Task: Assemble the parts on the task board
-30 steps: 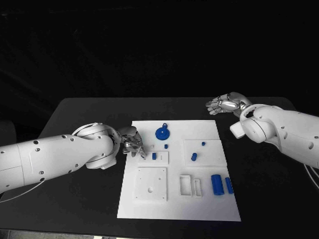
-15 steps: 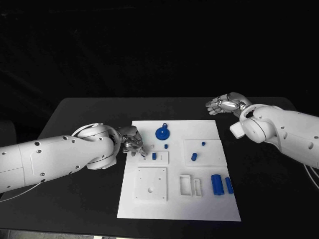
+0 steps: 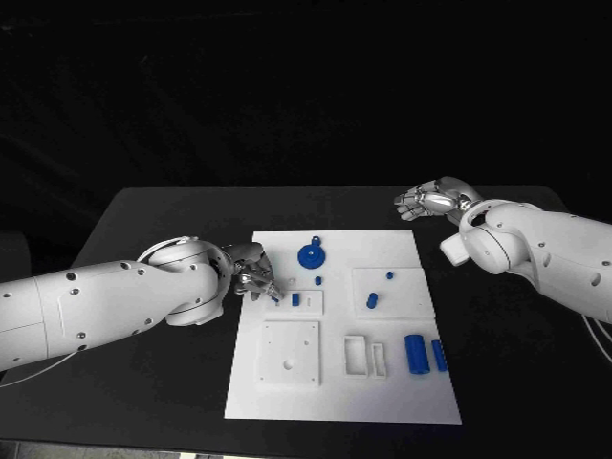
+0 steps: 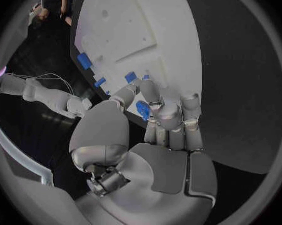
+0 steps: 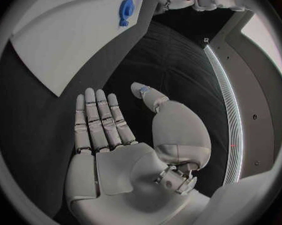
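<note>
You see the white task board (image 3: 345, 325) in the middle of the black table (image 3: 155, 220), with blue parts lying on it. The left hand (image 3: 251, 273) is at the board's left edge, with its fingers (image 4: 172, 120) curled in. In the left wrist view you find a small blue part (image 4: 142, 110) pinched between the thumb and the fingers, just over the board's rim. Close in front of this hand is the round blue disc (image 3: 312, 255), and just beside the fingertips a small blue peg (image 3: 295, 299) stands in a raised white block. Two long blue bars (image 3: 425, 354) lie well apart from it, toward the board's far right side.

The right hand (image 3: 433, 199) hangs off the board, beyond its far right corner, over bare table. The right wrist view shows you its palm flat and its fingers (image 5: 97, 120) straight, with the thumb apart, holding nothing. There is free dark table on both sides of the board
</note>
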You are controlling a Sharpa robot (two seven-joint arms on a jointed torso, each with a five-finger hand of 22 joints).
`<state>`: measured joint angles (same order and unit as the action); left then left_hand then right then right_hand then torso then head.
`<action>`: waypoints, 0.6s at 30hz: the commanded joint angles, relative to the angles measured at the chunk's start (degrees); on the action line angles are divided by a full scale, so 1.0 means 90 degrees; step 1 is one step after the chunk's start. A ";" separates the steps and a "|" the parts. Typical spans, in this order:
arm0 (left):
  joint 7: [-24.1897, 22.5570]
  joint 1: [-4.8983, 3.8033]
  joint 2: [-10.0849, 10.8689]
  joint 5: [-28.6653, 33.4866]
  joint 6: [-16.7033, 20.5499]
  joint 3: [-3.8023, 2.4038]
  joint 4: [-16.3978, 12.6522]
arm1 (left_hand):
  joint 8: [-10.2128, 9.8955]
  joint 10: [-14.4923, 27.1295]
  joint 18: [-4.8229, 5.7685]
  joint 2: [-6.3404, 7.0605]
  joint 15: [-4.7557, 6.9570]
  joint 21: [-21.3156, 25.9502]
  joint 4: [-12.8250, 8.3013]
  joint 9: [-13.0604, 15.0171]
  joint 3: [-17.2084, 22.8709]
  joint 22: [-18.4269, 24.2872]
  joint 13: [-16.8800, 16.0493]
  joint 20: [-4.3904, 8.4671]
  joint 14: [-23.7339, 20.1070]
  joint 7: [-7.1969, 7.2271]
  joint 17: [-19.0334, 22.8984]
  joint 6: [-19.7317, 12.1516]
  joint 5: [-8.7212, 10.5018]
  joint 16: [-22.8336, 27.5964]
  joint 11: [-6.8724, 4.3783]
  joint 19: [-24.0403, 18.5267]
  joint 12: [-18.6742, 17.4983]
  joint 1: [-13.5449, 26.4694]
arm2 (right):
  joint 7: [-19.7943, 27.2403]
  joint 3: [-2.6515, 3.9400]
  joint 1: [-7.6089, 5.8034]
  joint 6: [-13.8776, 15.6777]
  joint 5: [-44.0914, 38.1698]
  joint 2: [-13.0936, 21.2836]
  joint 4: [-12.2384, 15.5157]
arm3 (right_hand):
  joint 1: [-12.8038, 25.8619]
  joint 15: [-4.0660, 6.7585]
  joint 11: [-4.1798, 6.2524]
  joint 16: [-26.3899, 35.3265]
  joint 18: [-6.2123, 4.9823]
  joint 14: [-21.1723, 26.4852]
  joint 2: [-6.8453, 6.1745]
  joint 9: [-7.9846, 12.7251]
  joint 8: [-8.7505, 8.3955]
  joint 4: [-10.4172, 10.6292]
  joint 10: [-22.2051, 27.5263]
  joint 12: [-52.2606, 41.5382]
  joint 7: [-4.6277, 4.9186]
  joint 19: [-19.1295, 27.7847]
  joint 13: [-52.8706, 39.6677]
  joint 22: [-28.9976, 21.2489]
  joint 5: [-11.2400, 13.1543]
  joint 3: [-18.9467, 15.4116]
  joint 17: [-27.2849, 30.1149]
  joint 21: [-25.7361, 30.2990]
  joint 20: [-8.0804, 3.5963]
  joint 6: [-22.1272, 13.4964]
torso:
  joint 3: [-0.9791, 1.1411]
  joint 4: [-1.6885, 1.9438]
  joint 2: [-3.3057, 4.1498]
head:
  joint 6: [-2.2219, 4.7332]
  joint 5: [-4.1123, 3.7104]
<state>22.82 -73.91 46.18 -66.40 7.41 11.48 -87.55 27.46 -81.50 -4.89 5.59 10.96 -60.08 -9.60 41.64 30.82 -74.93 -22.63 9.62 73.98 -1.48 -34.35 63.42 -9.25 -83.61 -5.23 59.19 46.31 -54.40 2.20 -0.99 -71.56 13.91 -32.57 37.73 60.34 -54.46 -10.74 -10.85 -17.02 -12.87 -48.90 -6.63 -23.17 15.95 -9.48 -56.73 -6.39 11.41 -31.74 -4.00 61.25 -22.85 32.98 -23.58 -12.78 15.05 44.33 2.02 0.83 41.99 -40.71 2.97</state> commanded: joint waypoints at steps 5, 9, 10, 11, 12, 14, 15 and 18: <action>-0.0064 0.0002 -0.0010 0.0046 -0.0228 0.0001 -0.0013 | -0.0017 -0.0042 0.0047 -0.0104 0.0037 -0.0041 0.0045 -0.0018 0.0010 -0.0086 -0.0025 0.0668 -0.0004 0.0091 -0.0020 0.0199 -0.0100 -0.0052 0.0004 -0.0001 0.0042 0.0011 | 0.0064 0.0003 0.0002 -0.0089 0.0006 0.0005 0.0013 | 0.0040 0.0018 -0.0039 -0.0039 -0.0125 0.0040 0.0002 0.0010 0.0030 -0.0010 -0.0010 0.0025 0.0135 0.0012 0.0007 0.0011 -0.0028 -0.0016 0.0008 0.0025 0.0023 -0.0044 | -0.0002 0.0004 0.0001 | -0.0005 -0.0002; -0.0064 0.0002 -0.0013 0.0053 -0.0253 0.0002 -0.0016 | -0.0041 -0.0025 0.0048 -0.0243 0.0031 -0.0055 -0.0043 -0.0036 0.0034 -0.0100 -0.0046 0.0665 -0.0013 0.0089 -0.0027 0.0222 -0.0194 -0.0066 0.0010 -0.0023 0.0067 -0.0036 | 0.0065 0.0003 0.0002 -0.0094 0.0008 0.0006 0.0017 | 0.0040 0.0018 -0.0039 -0.0040 -0.0125 0.0040 0.0002 0.0010 0.0031 -0.0011 -0.0010 0.0025 0.0135 0.0013 0.0007 0.0011 -0.0029 -0.0016 0.0009 0.0026 0.0023 -0.0045 | -0.0005 0.0006 0.0001 | -0.0016 -0.0005; -0.0063 0.0002 -0.0014 0.0053 -0.0259 0.0003 -0.0016 | -0.0047 -0.0020 0.0049 -0.0273 0.0030 -0.0059 -0.0068 -0.0041 0.0038 -0.0102 -0.0051 0.0664 -0.0014 0.0088 -0.0028 0.0225 -0.0216 -0.0069 0.0010 -0.0028 0.0072 -0.0046 | 0.0065 0.0003 0.0002 -0.0096 0.0009 0.0006 0.0017 | 0.0040 0.0017 -0.0039 -0.0040 -0.0125 0.0040 0.0002 0.0010 0.0031 -0.0011 -0.0010 0.0025 0.0135 0.0013 0.0007 0.0011 -0.0029 -0.0017 0.0009 0.0026 0.0023 -0.0045 | -0.0004 0.0006 0.0001 | -0.0017 -0.0006; -0.0062 0.0002 -0.0014 0.0053 -0.0256 0.0004 -0.0016 | -0.0050 -0.0019 0.0050 -0.0294 0.0029 -0.0061 -0.0082 -0.0043 0.0040 -0.0103 -0.0054 0.0663 -0.0016 0.0087 -0.0029 0.0228 -0.0227 -0.0070 0.0011 -0.0030 0.0075 -0.0049 | 0.0066 0.0003 0.0002 -0.0096 0.0012 0.0006 0.0017 | 0.0040 0.0017 -0.0039 -0.0040 -0.0125 0.0040 0.0001 0.0010 0.0031 -0.0011 -0.0010 0.0025 0.0135 0.0013 0.0007 0.0011 -0.0029 -0.0017 0.0009 0.0026 0.0023 -0.0045 | -0.0004 0.0006 0.0001 | -0.0017 -0.0006; -0.0057 0.0002 -0.0014 0.0053 -0.0245 0.0006 -0.0017 | -0.0055 -0.0017 0.0050 -0.0319 0.0029 -0.0063 -0.0101 -0.0046 0.0044 -0.0104 -0.0057 0.0662 -0.0017 0.0087 -0.0030 0.0230 -0.0235 -0.0072 0.0011 -0.0033 0.0079 -0.0055 | 0.0067 0.0003 0.0002 -0.0097 0.0020 0.0006 0.0017 | 0.0040 0.0017 -0.0039 -0.0040 -0.0125 0.0040 0.0002 0.0011 0.0031 -0.0011 -0.0010 0.0026 0.0135 0.0013 0.0007 0.0012 -0.0029 -0.0017 0.0009 0.0026 0.0023 -0.0045 | -0.0005 0.0005 0.0001 | -0.0018 -0.0007; -0.0045 0.0002 -0.0013 0.0036 -0.0227 0.0010 -0.0017 | -0.0060 -0.0013 0.0051 -0.0355 0.0028 -0.0067 -0.0129 -0.0049 0.0049 -0.0105 -0.0061 0.0662 -0.0018 0.0087 -0.0031 0.0236 -0.0245 -0.0075 0.0011 -0.0037 0.0083 -0.0064 | 0.0068 0.0003 0.0002 -0.0097 0.0025 0.0006 0.0015 | 0.0040 0.0017 -0.0039 -0.0040 -0.0125 0.0041 0.0002 0.0011 0.0032 -0.0011 -0.0010 0.0026 0.0135 0.0013 0.0007 0.0012 -0.0029 -0.0017 0.0010 0.0027 0.0024 -0.0045 | -0.0004 0.0004 0.0001 | -0.0017 -0.0003; -0.0043 0.0002 -0.0013 0.0009 -0.0213 0.0011 -0.0017 | -0.0062 -0.0012 0.0051 -0.0373 0.0028 -0.0069 -0.0143 -0.0050 0.0051 -0.0106 -0.0064 0.0661 -0.0018 0.0087 -0.0031 0.0239 -0.0248 -0.0077 0.0011 -0.0038 0.0087 -0.0067 | 0.0069 0.0003 0.0002 -0.0099 0.0025 0.0007 0.0016 | 0.0040 0.0017 -0.0039 -0.0040 -0.0126 0.0041 0.0002 0.0011 0.0032 -0.0012 -0.0010 0.0026 0.0135 0.0013 0.0007 0.0012 -0.0029 -0.0017 0.0010 0.0027 0.0024 -0.0045 | -0.0005 0.0004 0.0001 | -0.0020 -0.0004; -0.0031 0.0002 -0.0014 -0.0022 -0.0170 0.0018 -0.0021 | -0.0064 -0.0013 0.0052 -0.0409 0.0028 -0.0074 -0.0168 -0.0052 0.0054 -0.0107 -0.0070 0.0661 -0.0017 0.0088 -0.0034 0.0248 -0.0253 -0.0084 0.0010 -0.0038 0.0094 -0.0070 | 0.0069 0.0003 0.0002 -0.0100 0.0025 0.0008 0.0014 | 0.0041 0.0017 -0.0039 -0.0041 -0.0126 0.0041 0.0002 0.0012 0.0032 -0.0012 -0.0010 0.0026 0.0135 0.0013 0.0007 0.0013 -0.0030 -0.0018 0.0011 0.0027 0.0024 -0.0045 | -0.0006 0.0005 0.0002 | -0.0023 -0.0003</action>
<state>22.75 -73.91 46.18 -66.30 6.14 11.63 -87.55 26.89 -81.51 -4.88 3.58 10.96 -60.55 -10.80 41.08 31.37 -74.92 -23.18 9.62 73.92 -1.30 -34.58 64.13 -11.26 -84.09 -5.23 59.19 46.81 -53.82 2.20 -0.99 -71.56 13.79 -32.50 37.79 60.40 -54.46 -10.74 -10.85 -17.02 -12.87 -48.91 -6.64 -23.12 15.95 -9.48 -56.73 -6.39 11.40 -31.74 -4.00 61.29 -22.85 32.98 -23.59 -12.79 15.05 44.33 1.99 0.86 42.00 -40.91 2.91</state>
